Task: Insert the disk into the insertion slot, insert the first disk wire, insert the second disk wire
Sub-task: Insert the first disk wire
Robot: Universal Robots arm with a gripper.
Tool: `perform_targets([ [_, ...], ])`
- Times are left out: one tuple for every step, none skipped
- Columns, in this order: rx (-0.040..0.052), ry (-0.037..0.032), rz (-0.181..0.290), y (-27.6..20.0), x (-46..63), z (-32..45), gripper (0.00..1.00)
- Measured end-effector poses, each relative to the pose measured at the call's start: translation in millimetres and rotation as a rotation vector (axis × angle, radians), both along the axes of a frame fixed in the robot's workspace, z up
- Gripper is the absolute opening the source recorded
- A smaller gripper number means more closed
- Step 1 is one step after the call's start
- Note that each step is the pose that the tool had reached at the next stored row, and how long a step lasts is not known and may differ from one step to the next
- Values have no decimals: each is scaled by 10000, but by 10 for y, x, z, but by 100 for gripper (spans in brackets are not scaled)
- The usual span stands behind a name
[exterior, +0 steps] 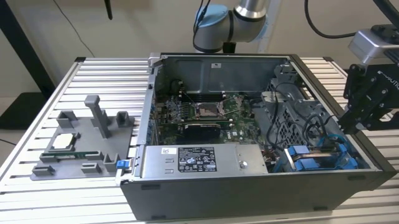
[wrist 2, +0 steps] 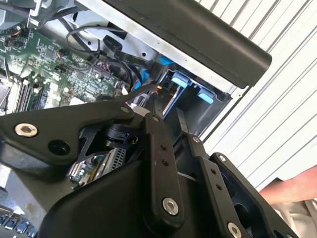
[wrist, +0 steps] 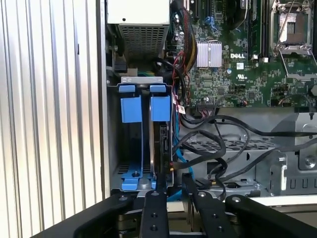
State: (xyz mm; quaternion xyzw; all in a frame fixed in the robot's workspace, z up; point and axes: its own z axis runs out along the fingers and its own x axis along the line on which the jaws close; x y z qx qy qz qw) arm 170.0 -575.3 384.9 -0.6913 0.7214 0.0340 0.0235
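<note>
In the exterior view the gripper hangs over the rim of the computer case at about three o'clock. Below it, at four o'clock, is the drive cage, beside the power-supply box. In the second wrist view the jaws stand a little apart with nothing visibly pinched. Their tips are just beside the plug end of a black wire, and a person's arm is close by outside the case. In the first wrist view the disk sits in the insertion slot, next to an empty bay, so I judge the first wire step to be in hand. That step calls for a fine grip on the plug and a straight push. Room is tight: the case wall runs close on one side and looped wires crowd the other.
</note>
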Motion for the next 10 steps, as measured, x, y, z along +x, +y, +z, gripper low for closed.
perform_targets([
  [1, 4, 0, 0, 12, -1, 100],
  [0, 7, 0, 0, 21, 0, 100],
  [-1, 9, 0, 0, 29, 0, 100],
  [0, 10, 0, 0, 36, 0, 100],
  [3, 11, 1, 0, 44, 0, 100],
  [6, 10, 1, 0, 51, 0, 100],
  [12, 10, 1, 0, 59, 0, 100],
  [20, 11, 1, 0, 66, 0, 100],
  [29, 11, 1, 0, 72, 0, 100],
  [38, 10, 1, 0, 77, 0, 100],
])
